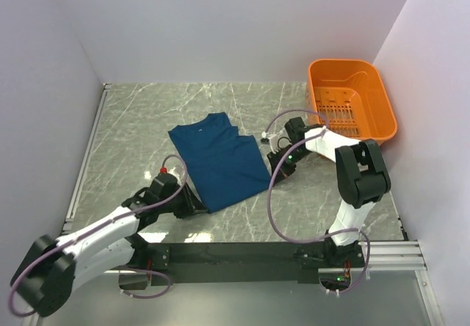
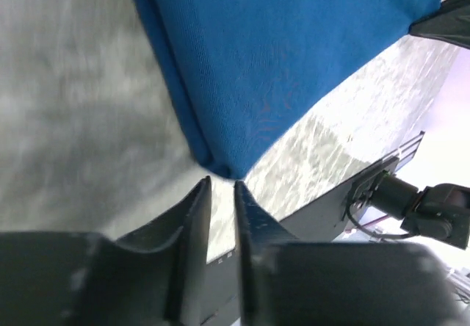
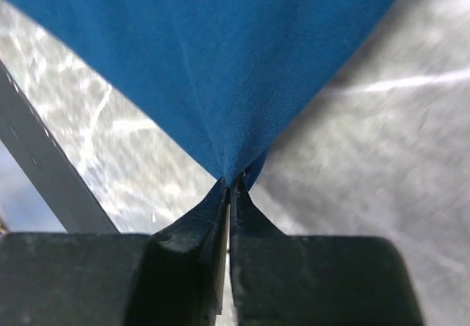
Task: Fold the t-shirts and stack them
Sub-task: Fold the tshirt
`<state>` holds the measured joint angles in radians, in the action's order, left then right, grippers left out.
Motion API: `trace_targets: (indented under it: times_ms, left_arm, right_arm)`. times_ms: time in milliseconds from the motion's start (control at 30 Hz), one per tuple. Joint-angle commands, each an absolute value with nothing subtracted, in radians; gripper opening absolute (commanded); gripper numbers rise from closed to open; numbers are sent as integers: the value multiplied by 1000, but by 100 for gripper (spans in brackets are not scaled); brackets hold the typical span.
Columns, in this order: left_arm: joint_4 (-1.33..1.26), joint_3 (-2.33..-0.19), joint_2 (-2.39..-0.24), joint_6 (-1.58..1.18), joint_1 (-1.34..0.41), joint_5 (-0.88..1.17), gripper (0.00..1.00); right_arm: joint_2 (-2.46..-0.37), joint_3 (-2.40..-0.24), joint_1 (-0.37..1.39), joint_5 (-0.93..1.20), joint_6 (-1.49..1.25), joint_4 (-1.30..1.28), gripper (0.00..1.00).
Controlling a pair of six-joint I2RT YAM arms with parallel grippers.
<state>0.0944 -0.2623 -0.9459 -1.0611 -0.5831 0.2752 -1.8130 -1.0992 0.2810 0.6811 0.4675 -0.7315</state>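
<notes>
A blue t-shirt (image 1: 220, 161) lies on the marble table, spread out broad and nearly flat with the collar at the far end; no print shows. My left gripper (image 1: 200, 205) sits low at its near-left corner. In the left wrist view that gripper (image 2: 222, 183) stands narrowly open, and the corner of the t-shirt (image 2: 279, 69) rests just past the tips, not between them. My right gripper (image 1: 274, 168) is at the shirt's right edge. In the right wrist view it (image 3: 230, 185) is shut, pinching a corner of the t-shirt (image 3: 220, 62) at the tips.
An orange plastic basket (image 1: 345, 62) stands at the back right, close behind the right arm. The black base rail (image 1: 242, 252) runs along the near edge. White walls enclose the table on the left, back and right.
</notes>
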Motion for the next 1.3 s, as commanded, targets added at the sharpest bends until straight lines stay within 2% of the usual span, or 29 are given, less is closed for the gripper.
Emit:
trace_targets:
  times_ms: [0,33,67,100,133,233,333,400,467,533,700,800,1133,1267]
  left_arm:
    - [265,-333,-821,-1126,-641,160,31]
    - [340,-380,-749,-1127,-647,111,47]
    - [365,-403,-720,-1123,-652,95,52]
    - [383,-447,-672,-1094,-652,88,58]
    - [420,-472,-660,-1074,-653,72,59]
    - [430,-546,-672,-932,-653,90,60]
    - [384,-574,-741,-801,-656,150,61]
    - [344,-584,-799,-720,-695,169,60]
    - [341,-592,-837,-681,-768,125,60]
    - [345,-604,-894,-637,-831,71,61]
    - [316,-620,-995,-597,-1026,-107,62]
    - [278,-627,-1064,-580,-1063,-141,63]
    - [327,-689,-1330,-580,-1069,-216,65]
    - [344,-684,-1351,-612,-1069,-256,64]
  right_arm:
    - [-1697,-1075,270,669,589,-813,8]
    - [-1677,-1068,268,657,603,-816,23]
    - [-1655,-1066,268,644,620,-824,30]
    - [-1616,-1066,268,625,659,-825,42]
    - [-1597,-1078,268,618,679,-828,47]
    - [-1568,-1118,265,652,804,-861,57]
    - [-1589,-1160,265,731,966,-899,60]
    - [-1589,-1158,265,791,1208,-965,61]
    - [-1571,-1109,268,839,1526,-1024,66]
    - [-1528,-1025,271,836,1687,-1020,73]
    - [-1535,-974,333,752,1750,-924,73]
    - [-1525,-939,382,712,1694,-822,73]
    - [-1536,-922,428,677,1644,-753,71]
    - [-1542,-916,428,681,1640,-741,71]
